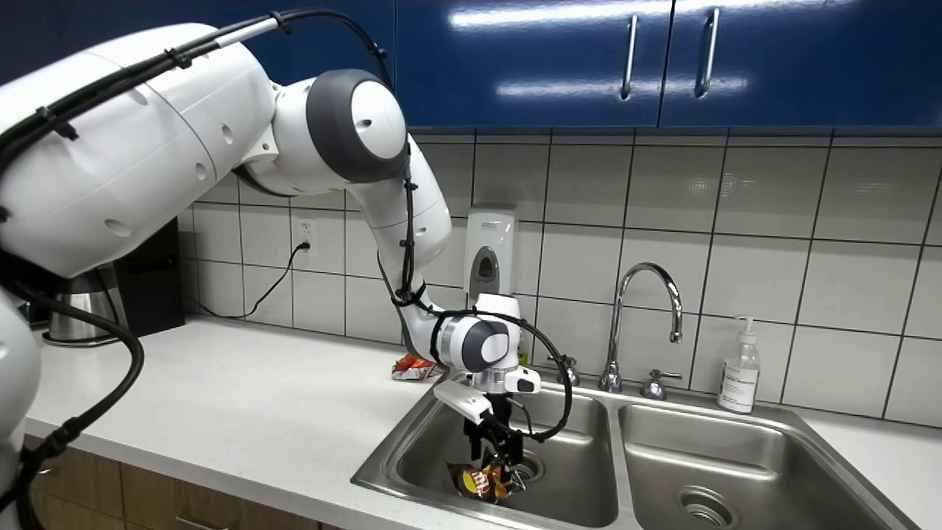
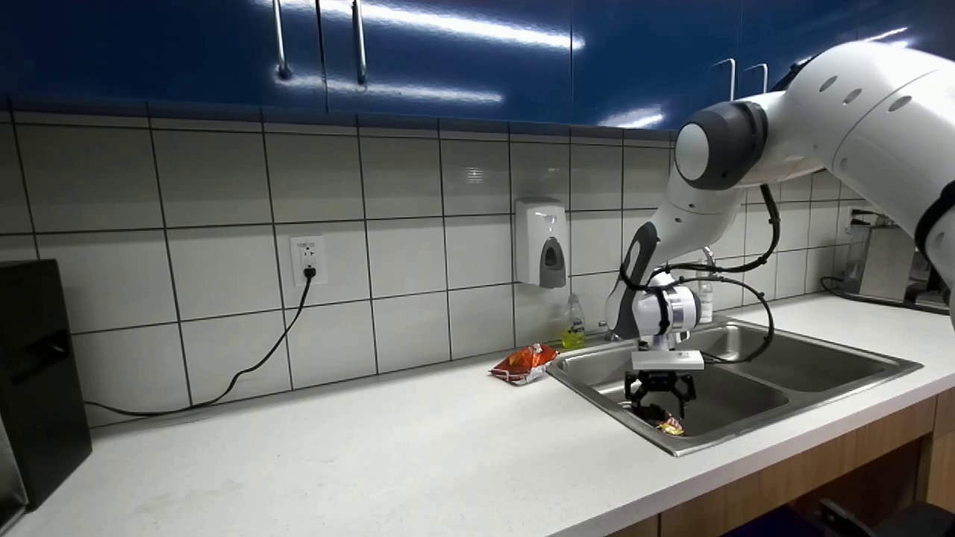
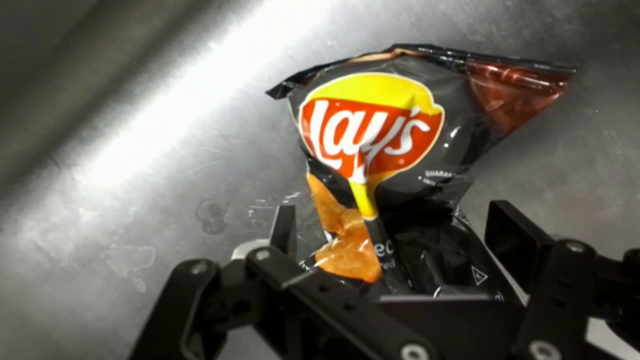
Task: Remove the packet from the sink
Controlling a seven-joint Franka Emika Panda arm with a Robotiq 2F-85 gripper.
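Note:
The packet (image 1: 471, 481) is a crumpled dark wrapper with yellow, red and orange patches. It lies in a bowl of the steel sink (image 1: 622, 471), near the drain. It shows partly in an exterior view (image 2: 671, 426) and large in the wrist view (image 3: 370, 130). My gripper (image 1: 496, 450) points down into the same bowl, over the packet. In the wrist view my gripper (image 3: 395, 225) is open, with one finger on each side of the packet's lower part and gaps beside it. The packet's near end is hidden behind the gripper.
A red-orange bag (image 2: 524, 364) lies on the counter (image 2: 373, 447) beside the sink. A chrome faucet (image 1: 617, 324), a pump bottle (image 1: 739, 375) and a yellow-green bottle (image 2: 573, 324) stand at the sink's back. A soap dispenser (image 1: 491, 254) hangs on the wall.

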